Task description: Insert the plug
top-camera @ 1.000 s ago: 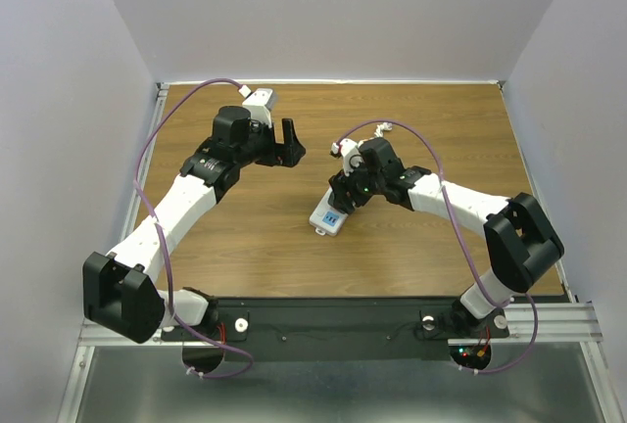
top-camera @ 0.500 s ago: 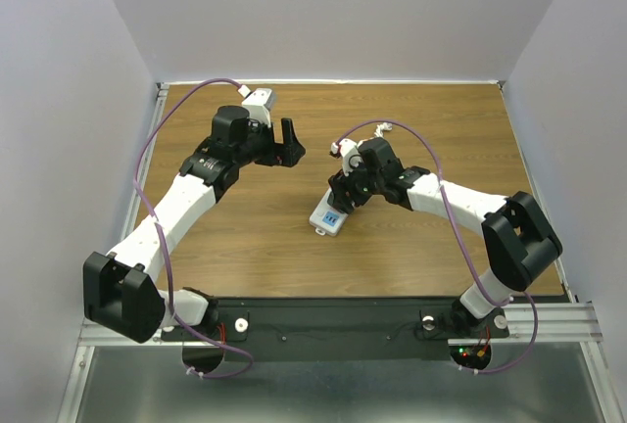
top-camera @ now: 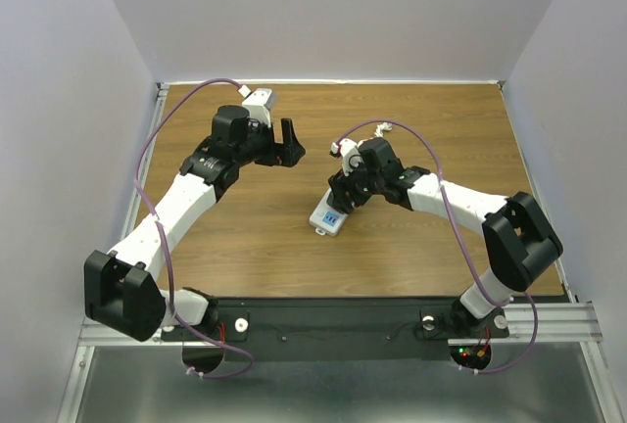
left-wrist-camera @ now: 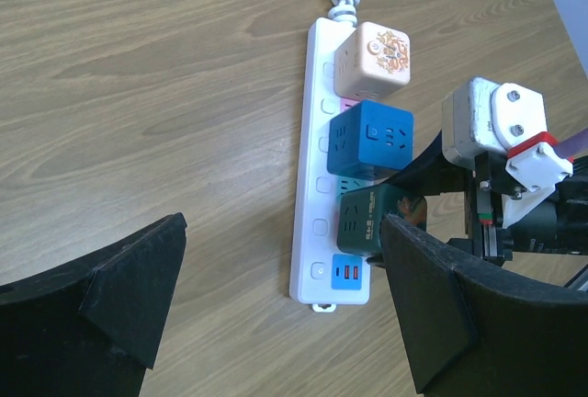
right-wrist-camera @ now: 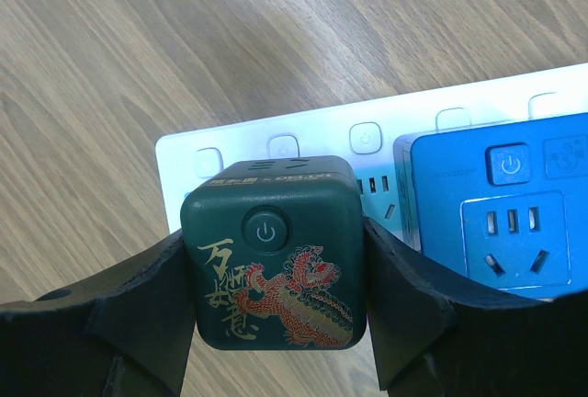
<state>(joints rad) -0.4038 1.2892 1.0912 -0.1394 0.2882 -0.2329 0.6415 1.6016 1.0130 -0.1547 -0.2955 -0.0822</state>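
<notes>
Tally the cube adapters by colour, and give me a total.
Cream cube: 1
Blue cube: 1
Dark green cube: 1
Total: 3

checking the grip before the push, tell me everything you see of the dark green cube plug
The dark green cube plug looks like matte plastic, rounded edges. Its top shows a round power button, gold characters and a red-gold dragon. The right end effector clamps its two sides. It sits upright over the white power strip, beside the blue cube; seating depth cannot be told.
</notes>
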